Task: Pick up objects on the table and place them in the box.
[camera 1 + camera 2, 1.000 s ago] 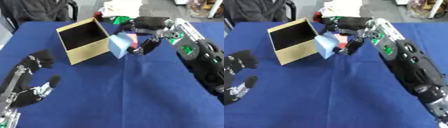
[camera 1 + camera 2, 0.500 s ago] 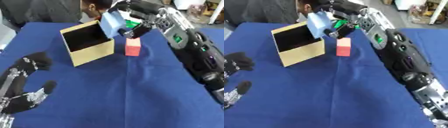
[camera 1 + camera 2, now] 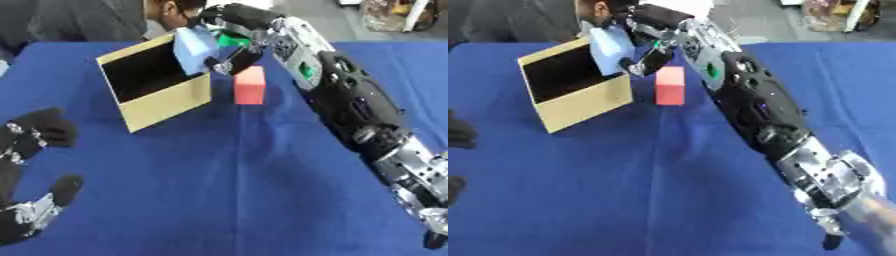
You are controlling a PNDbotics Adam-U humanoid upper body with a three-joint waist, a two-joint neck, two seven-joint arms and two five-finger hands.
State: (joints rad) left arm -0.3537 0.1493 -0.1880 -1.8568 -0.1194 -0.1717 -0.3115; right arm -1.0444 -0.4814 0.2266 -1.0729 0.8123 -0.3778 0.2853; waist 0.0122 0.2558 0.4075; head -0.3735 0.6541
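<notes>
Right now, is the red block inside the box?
No, the red block stands on the blue table beside the box.

Right hand (image 3: 229,30) carried blue block (image 3: 193,44) to box (image 3: 166,97).

No text, label, brand, number or sign could be read on anything shown; no lettering was made out in either view.

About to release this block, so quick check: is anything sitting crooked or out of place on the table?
The box looks odd: it stands upright on its base but askew to the table edge, its opening facing up. The right hand holds the blue block at its upper right rim. The red block stands upright beside the box.
</notes>
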